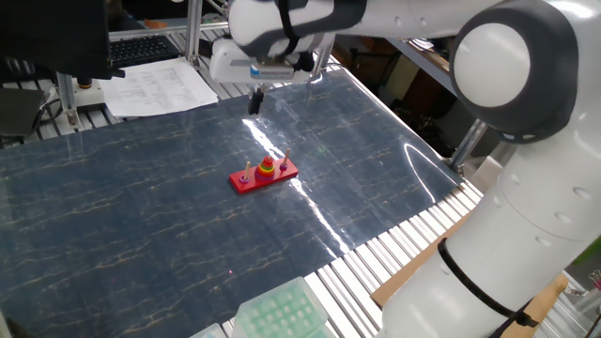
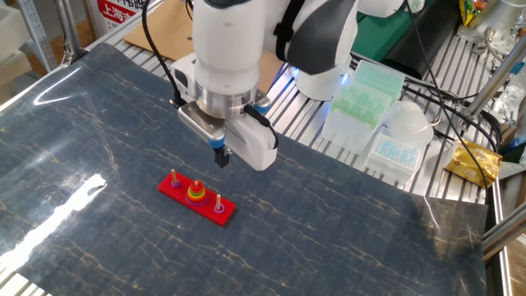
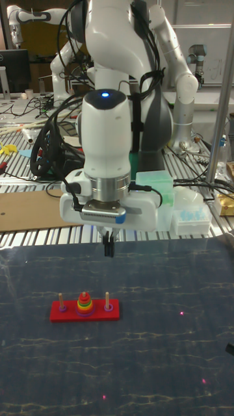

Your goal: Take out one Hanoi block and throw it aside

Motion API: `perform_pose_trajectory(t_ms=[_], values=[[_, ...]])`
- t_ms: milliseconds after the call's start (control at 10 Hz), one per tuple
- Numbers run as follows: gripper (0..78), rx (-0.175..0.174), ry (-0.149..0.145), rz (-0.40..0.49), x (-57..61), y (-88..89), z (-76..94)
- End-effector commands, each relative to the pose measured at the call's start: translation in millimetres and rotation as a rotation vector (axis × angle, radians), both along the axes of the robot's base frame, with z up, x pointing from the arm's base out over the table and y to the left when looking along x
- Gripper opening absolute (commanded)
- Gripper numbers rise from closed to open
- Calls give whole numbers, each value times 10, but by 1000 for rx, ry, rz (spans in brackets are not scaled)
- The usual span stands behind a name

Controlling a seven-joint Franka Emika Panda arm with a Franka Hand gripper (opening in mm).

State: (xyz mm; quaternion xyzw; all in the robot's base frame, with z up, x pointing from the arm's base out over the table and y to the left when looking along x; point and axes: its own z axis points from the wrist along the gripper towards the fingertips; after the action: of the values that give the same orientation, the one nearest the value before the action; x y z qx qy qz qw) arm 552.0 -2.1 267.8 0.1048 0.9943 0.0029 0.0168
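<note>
The claw is hanging above the dark marbled mat, well clear of it, pointing straight down; its two dark fingers are sitting pressed close together with no gap showing between them, and nothing is sitting in their grip.

Below the claw and a little to one side, the red base is lying flat on the mat, well apart from the fingertips; three thin pegs are standing up from it in a row. In the tall fixed view the base is lying lower in the picture than the claw and to its left; in one fixed view the base is sitting below and slightly right of the claw.

The Hanoi block is resting at the top of the small ring stack on the middle peg, with a yellow ring and a green ring under it; in the other fixed view the stack is showing just down-left of the fingertips, not touching them. The two outer pegs are each carrying only a small purplish ring at the foot.

Behind the claw, beyond the mat's far edge, a pale green tip box is sitting on the slatted table.
</note>
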Motion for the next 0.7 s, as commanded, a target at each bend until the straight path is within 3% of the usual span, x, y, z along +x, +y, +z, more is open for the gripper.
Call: perform_pose_trajectory(t_ms=[100, 400, 700], values=[[0, -1, -23, -15, -3, -10, -27], [0, 24, -23, -27, -3, -10, -27], [0, 23, 29, -57, -3, -10, -27]])
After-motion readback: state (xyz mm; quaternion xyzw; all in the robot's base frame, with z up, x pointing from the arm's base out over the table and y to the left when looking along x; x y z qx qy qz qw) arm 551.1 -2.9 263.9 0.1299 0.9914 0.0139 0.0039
